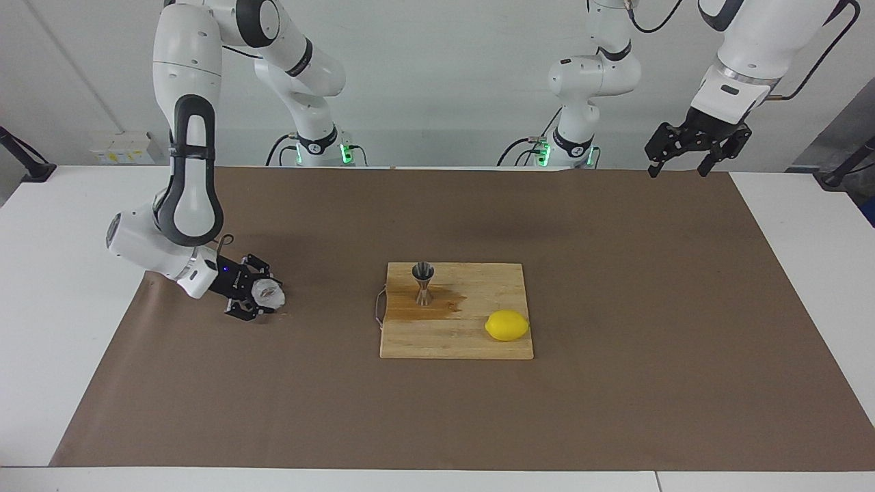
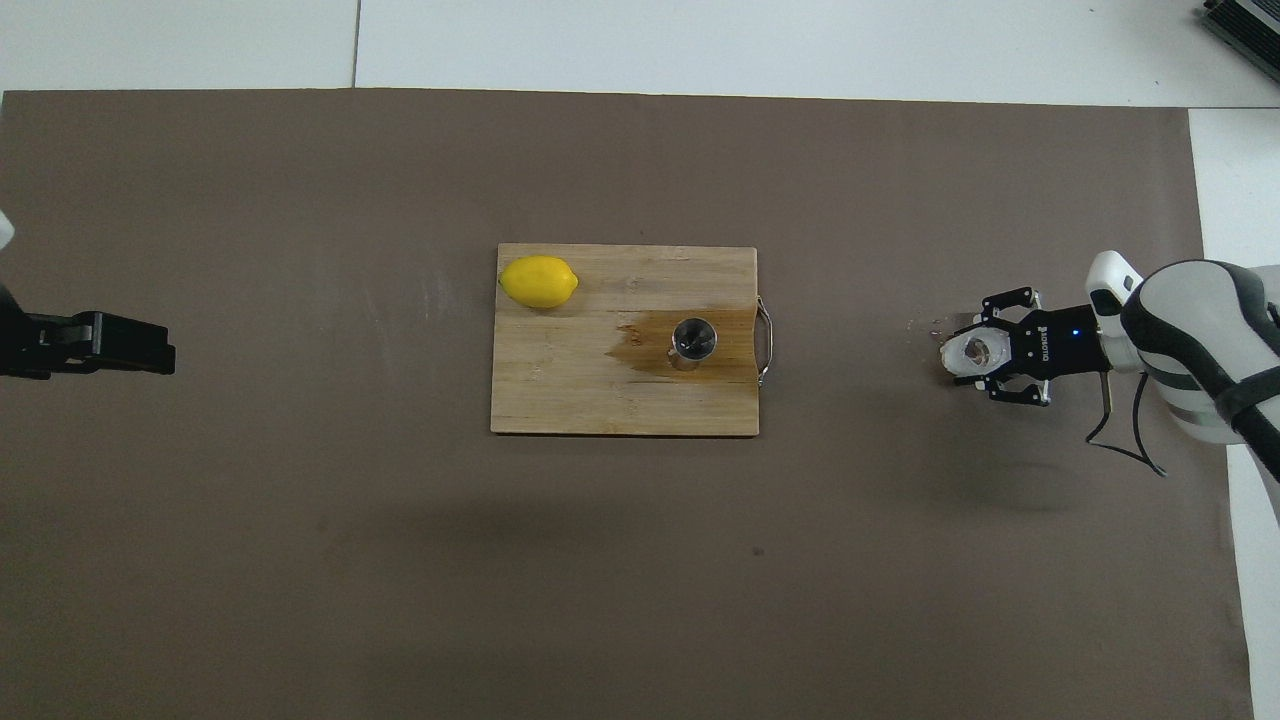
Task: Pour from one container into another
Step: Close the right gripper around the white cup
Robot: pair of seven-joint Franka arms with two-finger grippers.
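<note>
Cup: you see the small clear textured glass cup [image 1: 267, 295] [image 2: 973, 353] on the brown mat at the right arm's end of the table, well apart from the board, at about 3 o'clock from it in the overhead view.
Cup axis: upright, with its mouth facing up; in the overhead view you look straight down into it. It is squat, so no long axis shows.
Right gripper: your right gripper [image 1: 254, 298] [image 2: 985, 353] lies low and slanted downward, its fingers clenched around the cup from the 3 o'clock side in the overhead view.
Left gripper: your left gripper [image 1: 675, 164] [image 2: 150, 345] waits raised over the left arm's end of the mat, fingers spread and holding nothing.
Board: the wooden cutting board [image 1: 472, 345] [image 2: 560, 400] lies mid-table with a dark wet stain.
Jigger: the metal jigger [image 1: 423, 281] [image 2: 692, 341] stands upright on the stain.
Lemon: the lemon [image 1: 507, 325] [image 2: 539, 281] lies on the board, at about 10 o'clock from the jigger in the overhead view.
Surface: a brown mat [image 1: 615, 273] [image 2: 300, 550] covers a white table [image 1: 41, 225] [image 2: 700, 40].
Room: you have a plain pale wall [image 1: 444, 68] at the robots' end.
</note>
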